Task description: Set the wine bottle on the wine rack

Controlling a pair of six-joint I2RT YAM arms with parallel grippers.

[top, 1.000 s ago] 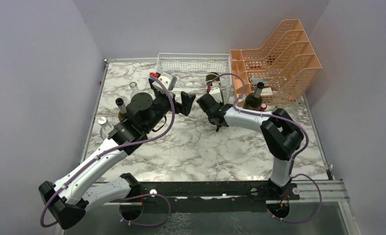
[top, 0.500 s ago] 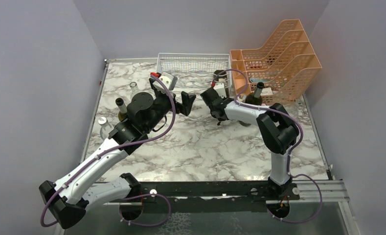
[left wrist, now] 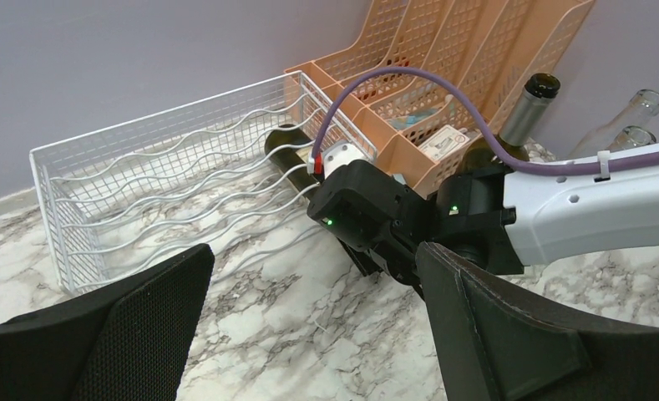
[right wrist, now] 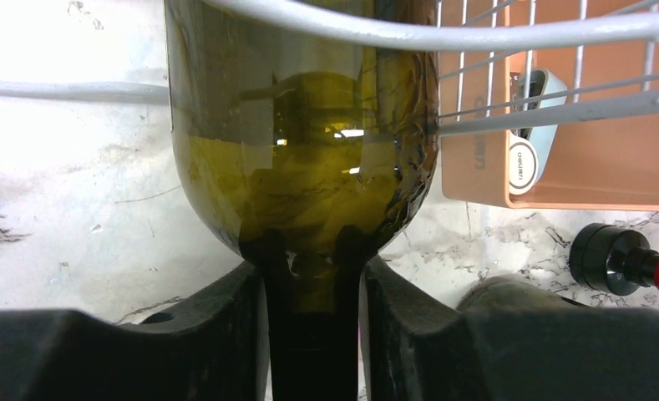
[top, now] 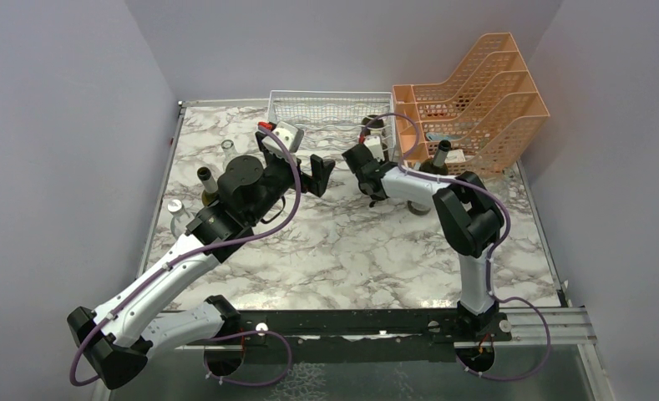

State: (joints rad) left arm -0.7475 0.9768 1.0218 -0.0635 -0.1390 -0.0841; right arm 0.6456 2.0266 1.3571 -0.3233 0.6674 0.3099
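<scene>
Wine bottle [right wrist: 301, 167] of dark olive glass, lying on its side in the cradle at the right end of the white wire wine rack [left wrist: 57, 217], just beside the orange perforated file tray [top: 476, 92]. The bottle's body rests among the wavy wires and its neck points out toward the marble surface [top: 334, 251]. The right tool [right wrist: 313, 334] is opening around that neck, one black finger [right wrist: 225, 334] at each side just below the shoulder. The left tool [left wrist: 309, 334] hangs a little way off in front of the rack, spread wide and holding nothing. A second green bottle [left wrist: 518, 109] stands upright by the tray. Glass like this is probably rigid, heavy for its size, smooth enough to slip and liable to break if knocked against the wires. The neck looks like the natural place to grip — narrow, with the shoulder as a stop — though most of the weight sits far from the fingers, so the rack should carry the body. Whether the bottle is full cannot be told.
</scene>
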